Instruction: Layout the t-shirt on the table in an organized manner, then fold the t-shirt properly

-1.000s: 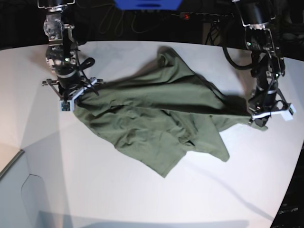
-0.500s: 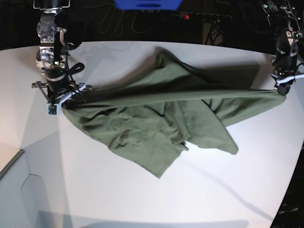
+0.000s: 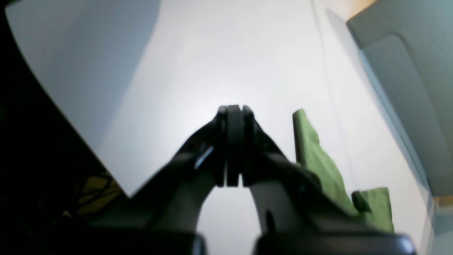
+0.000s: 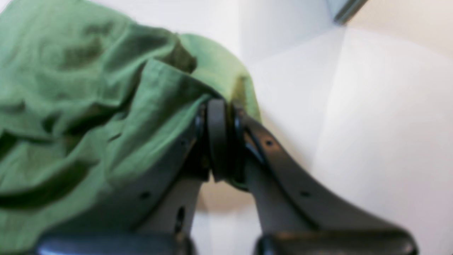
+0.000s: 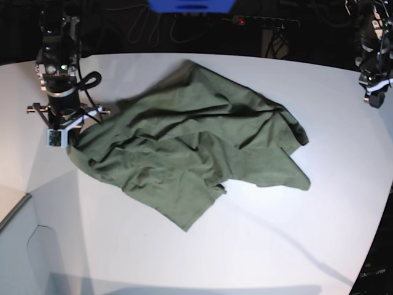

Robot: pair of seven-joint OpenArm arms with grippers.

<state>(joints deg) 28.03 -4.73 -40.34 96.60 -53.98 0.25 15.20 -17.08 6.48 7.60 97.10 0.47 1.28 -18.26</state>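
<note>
The olive-green t-shirt (image 5: 184,147) lies crumpled across the middle of the white table (image 5: 245,246), with a corner pointing toward the front. My right gripper (image 5: 62,130), at the left of the base view, is shut on the shirt's left edge; the right wrist view shows the cloth (image 4: 88,106) bunched at the closed fingertips (image 4: 216,117). My left gripper (image 5: 373,95) hangs at the far right edge, apart from the shirt. In the left wrist view it (image 3: 231,111) is shut with nothing between its jaws, and a strip of shirt (image 3: 315,159) lies on the table (image 3: 212,53) beyond.
A power strip with a red light (image 5: 258,21) and a blue object (image 5: 190,6) sit behind the table's curved far edge. A grey panel (image 5: 24,246) adjoins the front left corner, also visible as a grey panel (image 3: 407,88) in the left wrist view.
The shirt's right end has come out of my left gripper and fallen back onto the table. The stretched fabric has slackened. My right gripper has pulled its edge further left.
</note>
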